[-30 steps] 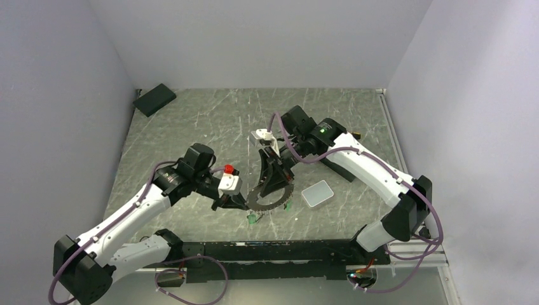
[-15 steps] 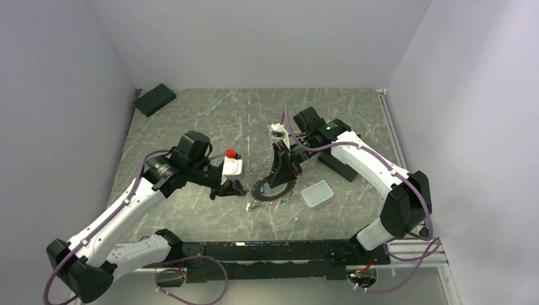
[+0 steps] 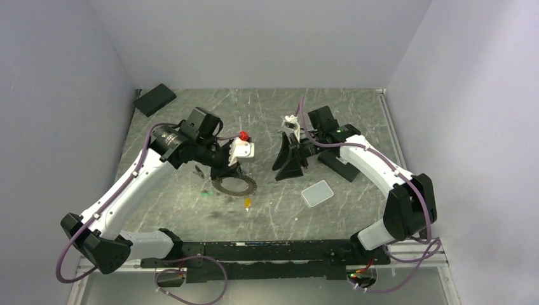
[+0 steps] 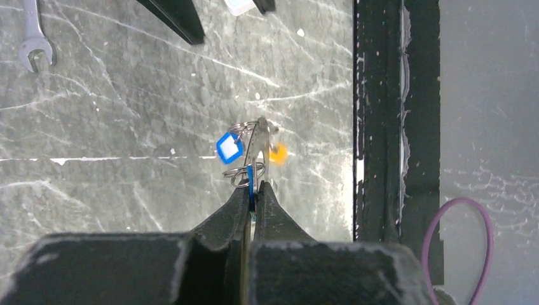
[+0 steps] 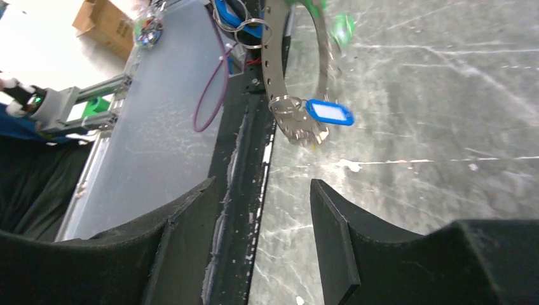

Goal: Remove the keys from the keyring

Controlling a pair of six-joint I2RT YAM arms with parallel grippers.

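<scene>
The left claw is pinched together on the rim of the keyring, just left of the middle of the tabletop. From above, the ring reads as a flattened dark oval, its long axis running left to right, hanging out from the fingertips toward the near edge.

From the left wrist the ring is edge-on: a thin strip pointing straight away from the closed fingers parallel to the black rail. A blue tag sticks out to one side of it and a blurred orange tag to the other. A wrench lies well apart.

The right claw stands to the right of the ring, clear of it, its jaws apart and holding nothing. Its own camera looks between the spread fingers at the ring's broad curved band, where silver keys and the blue tag hang from small loops, with green tags blurred higher up.

A grey pad lies near the right claw.
</scene>
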